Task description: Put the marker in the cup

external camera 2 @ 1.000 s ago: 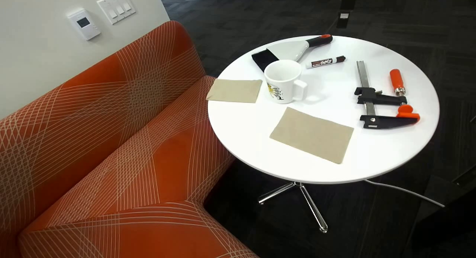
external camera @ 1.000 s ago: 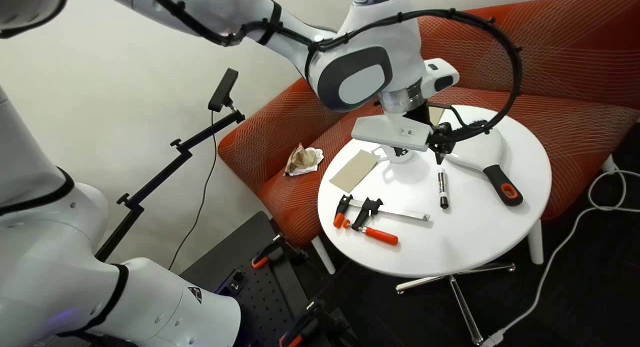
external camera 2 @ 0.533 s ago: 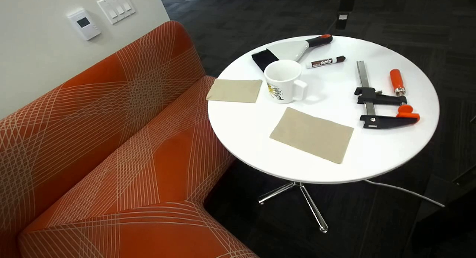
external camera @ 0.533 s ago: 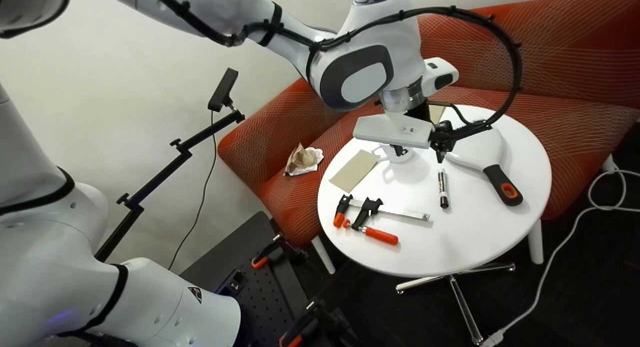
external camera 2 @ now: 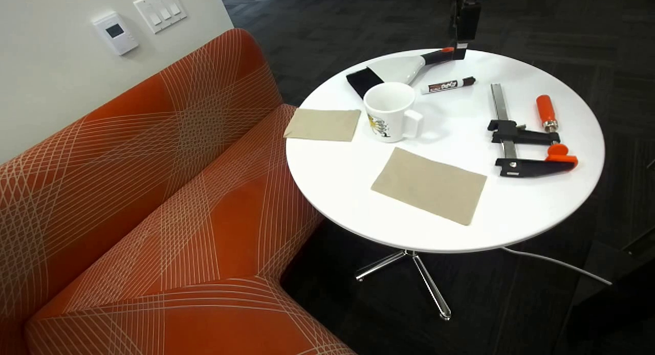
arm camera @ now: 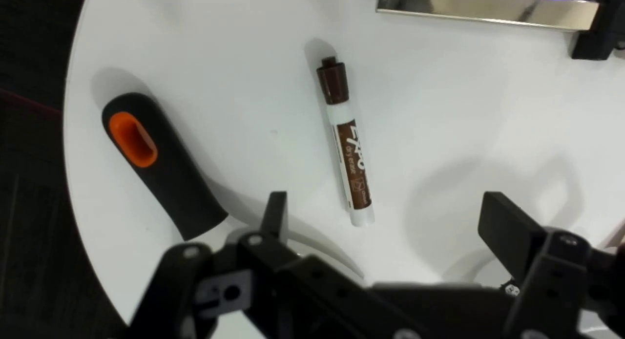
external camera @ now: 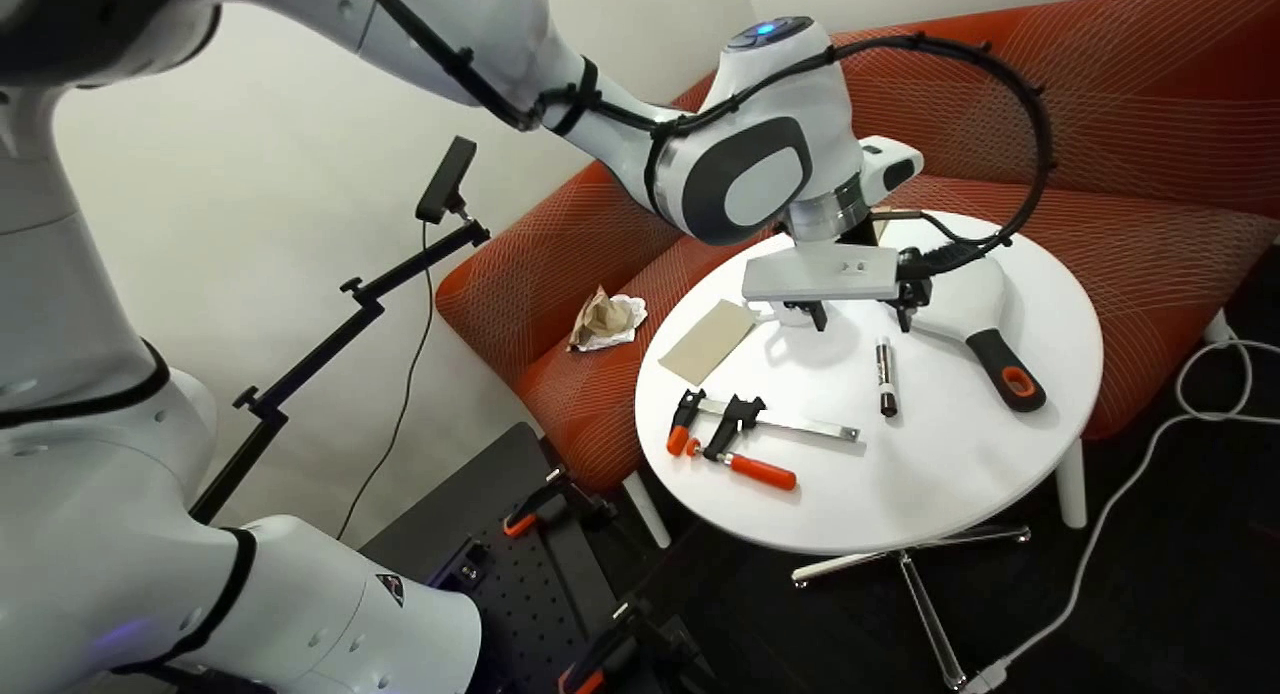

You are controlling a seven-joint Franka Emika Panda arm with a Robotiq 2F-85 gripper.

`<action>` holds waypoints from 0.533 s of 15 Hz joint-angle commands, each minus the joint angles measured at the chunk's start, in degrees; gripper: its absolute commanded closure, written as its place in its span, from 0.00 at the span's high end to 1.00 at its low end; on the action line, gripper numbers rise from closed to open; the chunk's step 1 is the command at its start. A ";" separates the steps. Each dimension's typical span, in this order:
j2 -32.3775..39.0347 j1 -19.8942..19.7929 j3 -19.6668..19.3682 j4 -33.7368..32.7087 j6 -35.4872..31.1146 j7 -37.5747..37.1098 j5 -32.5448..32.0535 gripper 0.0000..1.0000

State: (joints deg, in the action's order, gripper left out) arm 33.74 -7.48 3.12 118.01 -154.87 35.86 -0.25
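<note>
The marker, white with a brown label and dark cap, lies on the white table in both exterior views [external camera: 886, 379] [external camera 2: 448, 86] and the wrist view [arm camera: 349, 153]. Its white end points toward my gripper. My gripper [arm camera: 383, 207] is open and empty, its fingers wide apart, with the marker's white end between them in the wrist view. It hangs above the table in both exterior views [external camera: 862, 324] [external camera 2: 460, 50]. The white cup [external camera 2: 390, 114] stands upright with its handle out. It is mostly hidden behind my gripper in an exterior view [external camera: 793, 316] and the wrist view.
A white dustpan [external camera 2: 396, 68] with a black handle [arm camera: 171, 178] lies beside the marker. An orange-handled clamp [external camera: 740, 429] lies on the other side. Brown cardboard pieces [external camera 2: 430, 186] [external camera 2: 322, 125] lie near the cup. An orange sofa [external camera 2: 204, 206] borders the round table [external camera 2: 552, 212].
My gripper has come down toward the table and shifted right in an exterior view, its jaws now more level. The marker and cup have not moved.
</note>
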 commanded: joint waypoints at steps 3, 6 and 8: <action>6.23 -3.74 4.61 -6.16 0.54 4.27 -2.06 1.00; 8.84 -3.75 4.73 -8.56 0.79 5.29 -3.14 1.00; 10.35 -3.56 4.46 -10.04 1.25 5.56 -3.70 1.00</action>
State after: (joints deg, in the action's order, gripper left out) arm 41.59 -10.09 6.83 111.28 -154.88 40.26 -2.32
